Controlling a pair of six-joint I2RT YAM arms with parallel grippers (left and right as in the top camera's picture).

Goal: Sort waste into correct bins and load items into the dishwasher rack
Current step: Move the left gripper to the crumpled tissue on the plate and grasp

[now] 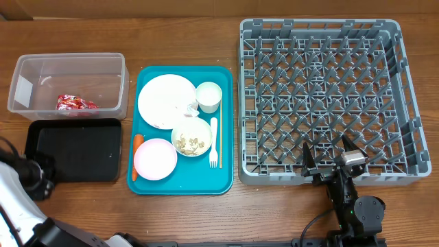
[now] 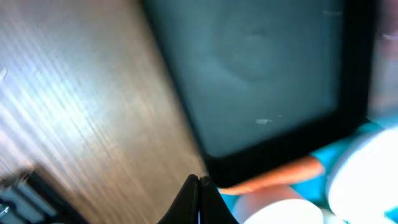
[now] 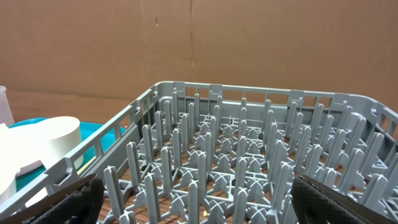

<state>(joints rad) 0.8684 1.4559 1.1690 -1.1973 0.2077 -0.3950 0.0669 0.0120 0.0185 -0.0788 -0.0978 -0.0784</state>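
Note:
The red wrapper [image 1: 77,103] lies in the clear tub [image 1: 68,68]. The black tray [image 1: 75,149] sits in front of it. On the teal tray [image 1: 226,165] are the large white plate [image 1: 163,99], a napkin scrap [image 1: 188,110], the cup [image 1: 208,96], a bowl [image 1: 191,136] with food scraps, the pink plate [image 1: 155,158], the carrot [image 1: 136,154], the fork [image 1: 213,135] and the chopstick [image 1: 220,134]. My left gripper [image 2: 199,182] is shut and empty over the table by the black tray's [image 2: 267,74] corner, with the carrot [image 2: 273,177] beyond. My right gripper [image 3: 199,205] is open above the dishwasher rack's [image 1: 329,89] near edge.
A brown cardboard wall [image 3: 249,43] stands behind the table. The left arm [image 1: 27,185] sits at the table's front left corner, left of the black tray. The right arm's base [image 1: 357,209] is in front of the rack. Bare wood [image 2: 81,106] lies under the left gripper.

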